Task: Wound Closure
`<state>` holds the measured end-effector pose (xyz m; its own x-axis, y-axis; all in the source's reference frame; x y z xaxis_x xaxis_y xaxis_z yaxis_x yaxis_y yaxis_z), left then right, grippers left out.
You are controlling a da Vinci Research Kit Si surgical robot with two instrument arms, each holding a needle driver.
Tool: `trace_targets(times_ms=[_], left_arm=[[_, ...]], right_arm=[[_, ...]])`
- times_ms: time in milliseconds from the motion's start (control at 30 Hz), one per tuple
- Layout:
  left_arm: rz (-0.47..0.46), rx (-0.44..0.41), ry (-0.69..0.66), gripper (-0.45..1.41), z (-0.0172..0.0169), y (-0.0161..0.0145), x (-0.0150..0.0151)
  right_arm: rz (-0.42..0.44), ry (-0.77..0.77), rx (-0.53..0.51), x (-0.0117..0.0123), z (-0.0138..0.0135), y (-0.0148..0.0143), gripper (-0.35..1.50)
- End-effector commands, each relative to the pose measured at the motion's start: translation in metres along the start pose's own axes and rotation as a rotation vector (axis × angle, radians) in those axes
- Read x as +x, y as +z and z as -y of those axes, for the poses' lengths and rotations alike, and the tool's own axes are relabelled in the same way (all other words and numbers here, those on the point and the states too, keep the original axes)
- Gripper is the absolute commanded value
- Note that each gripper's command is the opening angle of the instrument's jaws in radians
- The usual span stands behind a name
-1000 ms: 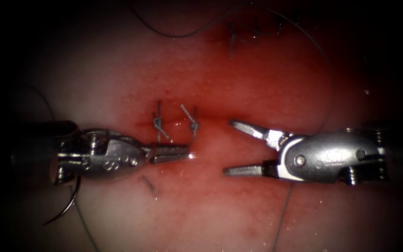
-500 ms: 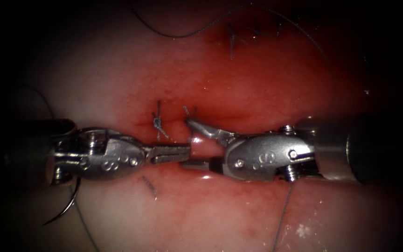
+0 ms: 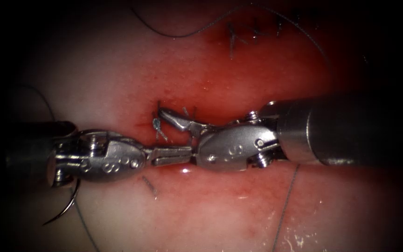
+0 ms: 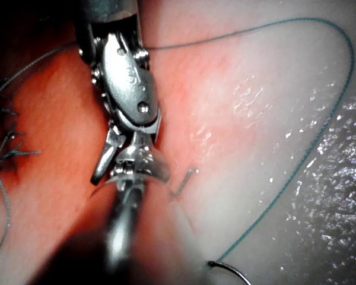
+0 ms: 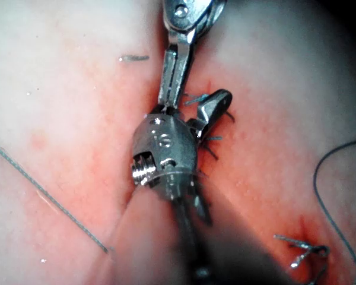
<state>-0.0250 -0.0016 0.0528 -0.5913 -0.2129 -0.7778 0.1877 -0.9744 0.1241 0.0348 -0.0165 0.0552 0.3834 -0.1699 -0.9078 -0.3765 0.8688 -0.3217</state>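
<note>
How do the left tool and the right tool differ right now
The left tool has its jaws shut and lying level, pointing toward the right; the right tool has its jaws open, the upper one angled up beside the stitch knot. The left tool sits left of the stitches, the right tool comes from the right, its tips reaching over them. Neither holds the needle, which lies free on the tissue at lower left.

Left tool point(image 3: 171, 154) level, fingers closed together, right tool point(image 3: 176, 135) reaching leftward, fingers spread apart, tips not meeting
</note>
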Motion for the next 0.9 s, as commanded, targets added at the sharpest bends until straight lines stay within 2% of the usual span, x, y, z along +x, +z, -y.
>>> trace_targets(times_ms=[33, 267, 300, 333, 367, 400, 433, 700, 733, 767, 800, 833, 867, 900], left_arm=[[-0.001, 0.001, 0.002, -0.45, 0.0, 0.0007, 0.0], [0.0, 0.001, 0.001, -0.45, -0.0003, 0.0006, 0.0001], [0.0, 0.001, 0.001, -0.45, -0.0003, 0.0006, 0.0002], [0.0, 0.001, 0.001, -0.45, -0.0002, 0.0006, 0.0002], [0.0, 0.001, 0.001, -0.45, -0.0002, 0.0007, 0.0002], [0.001, 0.001, 0.001, -0.45, -0.0002, 0.0007, 0.0002], [0.001, 0.001, 0.001, -0.45, -0.0002, 0.0007, 0.0002], [0.003, 0.002, 0.001, -0.45, -0.0005, 0.0007, 0.0004], [0.003, 0.001, 0.001, -0.45, -0.0008, 0.0005, 0.0005], [0.002, 0.001, 0.002, -0.45, -0.001, 0.0004, 0.0006], [0.001, -0.001, 0.002, -0.45, -0.0012, 0.0001, 0.0007], [0.0, -0.002, 0.008, -0.45, -0.0013, -0.0001, 0.0007], [0.0, -0.002, 0.008, -0.45, -0.0013, -0.0001, 0.0007], [-0.002, -0.005, 0.01, -0.45, -0.0016, -0.0004, 0.0008]], right_arm=[[-0.017, -0.006, 0.005, -0.0001, 0.0011, 0.0013, 1.2], [-0.03, -0.027, 0.014, -0.0005, 0.0014, 0.0017, 1.18], [-0.03, -0.027, 0.014, -0.0006, 0.0013, 0.0016, 1.08], [-0.032, -0.027, 0.016, -0.0007, 0.0013, 0.0014, 0.86], [-0.031, -0.028, 0.016, -0.0006, 0.0013, 0.0013, 0.48], [-0.036, -0.028, 0.02, -0.0006, 0.0014, 0.001, -0.04], [-0.043, -0.028, 0.025, -0.0005, 0.0014, 0.0009, -0.35], [-0.014, -0.03, 0.021, -0.0008, 0.0014, 0.001, -0.35], [-0.011, -0.019, 0.024, -0.0009, 0.0013, 0.001, -0.1], [0.001, 0.017, 0.012, -0.0009, 0.0013, 0.0008, 0.49], [0.014, 0.053, 0.001, -0.0009, 0.0013, 0.0007, 0.78], [0.027, 0.094, -0.009, -0.0009, 0.0013, 0.0005, 1.03], [0.027, 0.094, -0.009, -0.0009, 0.0013, 0.0005, 1.03], [0.046, 0.123, -0.022, -0.0008, 0.0013, 0.0001, 1.2]])
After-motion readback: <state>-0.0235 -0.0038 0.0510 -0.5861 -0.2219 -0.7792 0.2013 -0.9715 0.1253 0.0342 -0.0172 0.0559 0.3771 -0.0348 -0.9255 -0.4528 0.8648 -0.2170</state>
